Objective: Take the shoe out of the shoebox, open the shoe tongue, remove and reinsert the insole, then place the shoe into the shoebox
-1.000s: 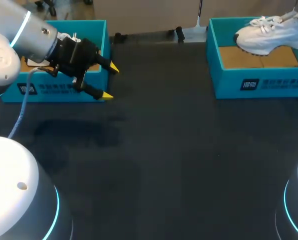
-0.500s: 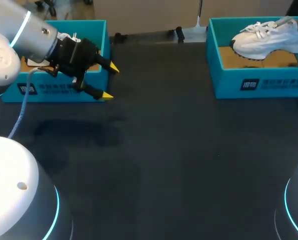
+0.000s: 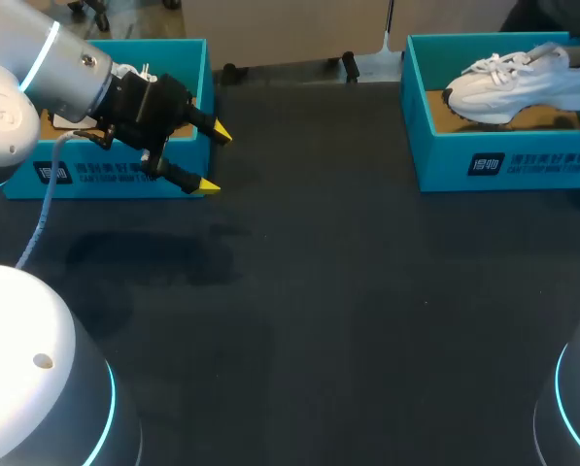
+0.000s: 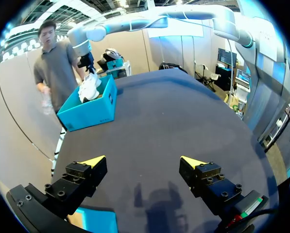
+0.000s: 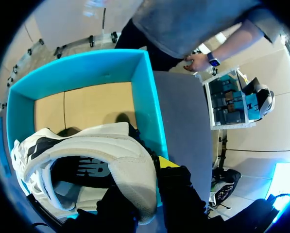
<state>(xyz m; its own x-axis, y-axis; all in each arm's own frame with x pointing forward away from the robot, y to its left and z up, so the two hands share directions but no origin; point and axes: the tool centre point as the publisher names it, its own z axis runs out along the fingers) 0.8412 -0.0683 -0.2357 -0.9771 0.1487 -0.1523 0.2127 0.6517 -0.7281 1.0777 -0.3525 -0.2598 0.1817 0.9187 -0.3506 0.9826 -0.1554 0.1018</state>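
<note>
left pincer (image 3: 215, 159) wide open, empty, hangs over desk (image 3: 319, 291) | right pincer (image 5: 150, 167) clamped on shoe (image 3: 513, 83) heel end | shoe has come down, shifted left, tilted above shoebox (image 3: 503, 160) floor | put-in underway, not yet released

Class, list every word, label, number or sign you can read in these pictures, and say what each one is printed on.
Right box, front wall: a black square sign and two rows of dark characters, too blurred to read.
Left box, front wall: the same kind of dark print, also too blurred to read.
Shoe, side: a dark emblem, a mark rather than readable words.
No numbers can be read anywhere.
</note>
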